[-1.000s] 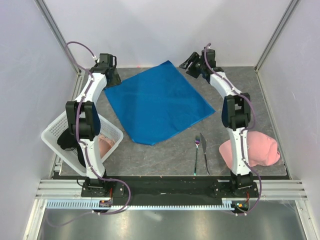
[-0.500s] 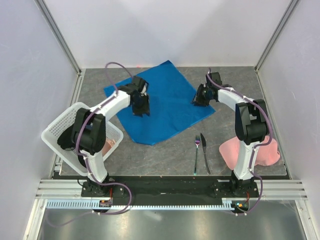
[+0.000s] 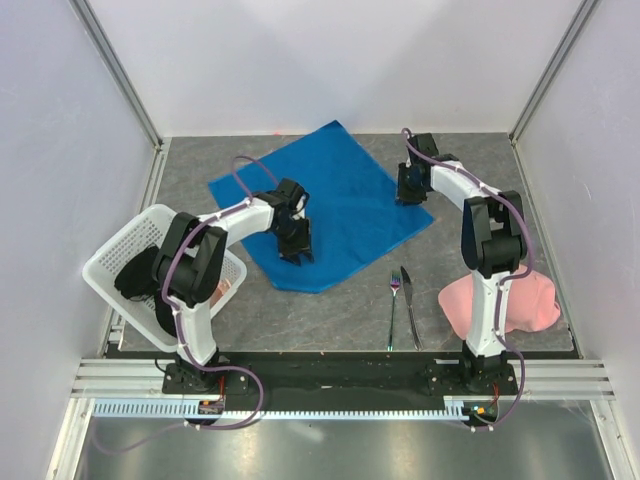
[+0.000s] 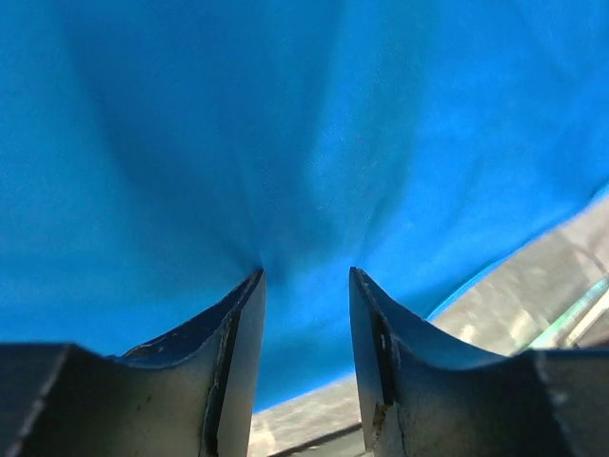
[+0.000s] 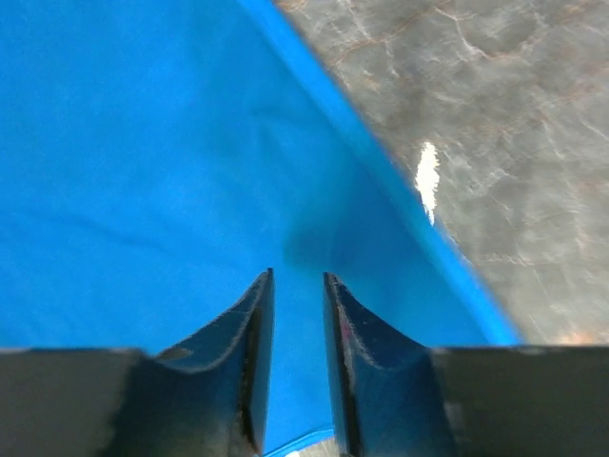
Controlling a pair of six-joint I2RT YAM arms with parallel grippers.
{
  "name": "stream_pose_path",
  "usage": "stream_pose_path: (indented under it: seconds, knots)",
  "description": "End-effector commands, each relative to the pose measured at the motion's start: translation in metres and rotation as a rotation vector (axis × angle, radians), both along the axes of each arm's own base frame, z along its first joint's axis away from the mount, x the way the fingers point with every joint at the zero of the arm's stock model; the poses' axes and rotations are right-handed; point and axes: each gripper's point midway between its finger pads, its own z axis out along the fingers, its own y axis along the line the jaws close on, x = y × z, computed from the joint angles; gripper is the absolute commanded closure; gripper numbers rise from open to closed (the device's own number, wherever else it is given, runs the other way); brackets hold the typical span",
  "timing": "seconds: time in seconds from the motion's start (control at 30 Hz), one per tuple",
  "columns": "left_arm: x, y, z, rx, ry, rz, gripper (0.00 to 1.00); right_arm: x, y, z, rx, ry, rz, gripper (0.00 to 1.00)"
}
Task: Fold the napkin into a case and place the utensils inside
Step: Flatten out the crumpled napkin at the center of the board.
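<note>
Early stage: the napkin (image 3: 340,190) lies spread flat on the table (image 3: 330,325), with no fold and no case yet. The fork (image 3: 394,305) and knife (image 3: 409,300) lie side by side on the near side of it, untouched. Your left gripper (image 3: 296,245) is down mid-cloth, jaws half closed, pinching nothing. Your right gripper (image 3: 408,192) is at the napkin's right edge, jaws narrow; I can't tell if it has cloth.

Saw a white slatted basket (image 3: 115,240) well to the left of the left claw (image 3: 295,247), holding something dark and a bit of pink cloth. Noted a pale pink cloth heap (image 3: 525,300) well nearer the arm bases than the right claw (image 3: 410,192), lying on the grey tabletop (image 3: 330,320).
</note>
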Motion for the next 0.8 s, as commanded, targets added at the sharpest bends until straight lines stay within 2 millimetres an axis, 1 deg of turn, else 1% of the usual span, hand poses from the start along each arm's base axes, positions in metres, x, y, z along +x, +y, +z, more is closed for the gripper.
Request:
stream_pose_path:
  seconds: [0.0,0.03,0.07,0.1,0.13,0.17,0.2,0.23,0.27,0.3,0.33,0.37,0.4,0.43,0.47,0.5,0.53,0.6,0.63,0.67,0.7,0.73,0.77]
  knots:
    - [-0.032,-0.043,-0.005,-0.122,0.091,-0.024,0.52,-0.025,0.004,0.042,-0.055,0.028,0.026,0.62]
    - [-0.034,-0.048,0.003,-0.153,0.083,-0.024,0.52,-0.035,0.020,0.052,0.002,0.030,0.057,0.56]
    - [-0.039,-0.056,0.010,-0.196,0.099,-0.021,0.52,-0.043,0.031,0.080,0.071,-0.016,0.075,0.53]
    - [-0.042,-0.057,0.012,-0.209,0.105,-0.020,0.52,-0.063,0.039,0.073,0.122,0.024,0.088,0.50]
    - [-0.044,-0.058,0.016,-0.218,0.105,-0.018,0.52,-0.081,0.056,0.078,0.186,0.041,0.130,0.45]
    - [-0.042,-0.059,0.029,-0.235,0.082,-0.010,0.52,-0.092,0.063,0.096,0.228,0.001,0.148,0.43]
    - [-0.041,-0.059,0.036,-0.240,0.064,-0.007,0.52,-0.120,0.067,0.075,0.251,0.070,0.163,0.41]
    - [-0.042,-0.056,0.042,-0.231,0.054,-0.003,0.52,-0.140,0.082,0.074,0.292,0.091,0.188,0.38]
    - [-0.037,-0.052,0.057,-0.226,0.002,0.008,0.51,-0.152,0.094,0.089,0.345,0.053,0.225,0.36]
    - [-0.032,-0.051,0.066,-0.221,-0.030,0.013,0.51,-0.177,0.096,0.070,0.352,0.107,0.218,0.35]
    - [-0.033,-0.046,0.073,-0.204,-0.040,0.016,0.50,-0.187,0.113,0.085,0.416,0.060,0.228,0.33]
    - [-0.030,-0.041,0.078,-0.179,-0.072,0.016,0.50,-0.200,0.123,0.085,0.470,0.075,0.234,0.32]
    - [-0.027,-0.041,0.092,-0.188,-0.106,0.013,0.50,-0.222,0.124,0.066,0.483,0.122,0.220,0.31]
    - [-0.029,-0.038,0.097,-0.182,-0.108,0.010,0.50,-0.229,0.142,0.077,0.548,0.082,0.229,0.29]
    - [-0.029,-0.037,0.101,-0.182,-0.123,0.010,0.50,-0.236,0.147,0.074,0.567,0.087,0.228,0.29]
    - [-0.033,-0.035,0.109,-0.195,-0.142,0.012,0.50,-0.249,0.146,0.059,0.569,0.118,0.213,0.29]
    - [-0.035,-0.033,0.112,-0.197,-0.149,0.017,0.50,-0.257,0.152,0.057,0.580,0.124,0.215,0.29]
    - [-0.042,-0.026,0.110,-0.185,-0.149,0.037,0.50,-0.261,0.153,0.051,0.597,0.112,0.177,0.28]
    - [-0.045,-0.023,0.116,-0.195,-0.164,0.039,0.50,-0.263,0.159,0.052,0.615,0.098,0.184,0.28]
    - [-0.049,-0.023,0.117,-0.204,-0.156,0.048,0.50,-0.269,0.159,0.044,0.629,0.125,0.147,0.27]
    - [-0.055,-0.021,0.112,-0.202,-0.140,0.051,0.50,-0.273,0.160,0.040,0.638,0.133,0.131,0.28]
    - [-0.059,-0.020,0.118,-0.217,-0.150,0.050,0.50,-0.274,0.170,0.042,0.672,0.110,0.143,0.27]
    - [-0.062,-0.019,0.119,-0.227,-0.146,0.053,0.50,-0.282,0.169,0.032,0.676,0.131,0.123,0.27]
